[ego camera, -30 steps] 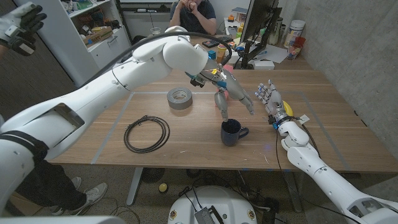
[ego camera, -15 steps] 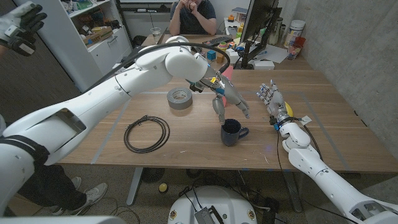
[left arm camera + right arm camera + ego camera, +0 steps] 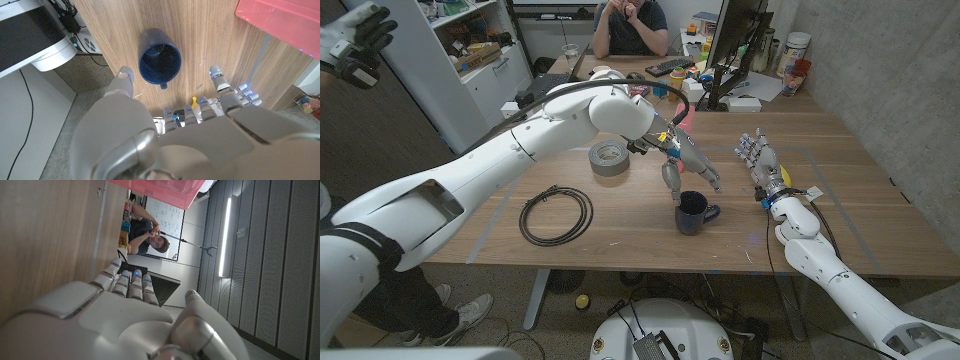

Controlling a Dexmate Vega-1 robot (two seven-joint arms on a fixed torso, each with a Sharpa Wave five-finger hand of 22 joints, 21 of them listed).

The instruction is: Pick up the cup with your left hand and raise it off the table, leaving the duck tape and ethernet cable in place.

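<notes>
Cup (image 3: 693, 213), dark blue with a side handle, stands upright and empty on the wooden bench (image 3: 620, 240) near the middle of its front edge. Left hand (image 3: 686, 158) hovers just above and behind it, fingers (image 3: 123, 80) spread and holding nothing; in the left wrist view the cup mouth (image 3: 159, 60) lies between the thumb and the other fingertips, not yet touched. Right hand (image 3: 760, 163) is held edge-on above the bench's right side, fingers (image 3: 131, 281) straight, close together and empty.

Step in hand, as judged: closing on the cup. A sound grasp would lower the hand until thumb and opposing fingers bracket the wall below the rim, clear of the handle, then close evenly and lift straight up; a sideways push could slide or tip the cup.

Duck tape (image 3: 608, 157), a grey roll lying flat, sits near the bench centre, behind and left of the cup. Ethernet cable (image 3: 555, 214), a black coil, lies toward the front left; both are well apart from the cup.

Bench surface is pale wood grain. Beyond its far edge a person (image 3: 630, 25) sits at a cluttered desk; a monitor (image 3: 735, 35) stands at the far right, and a grey wall bounds the right.
</notes>
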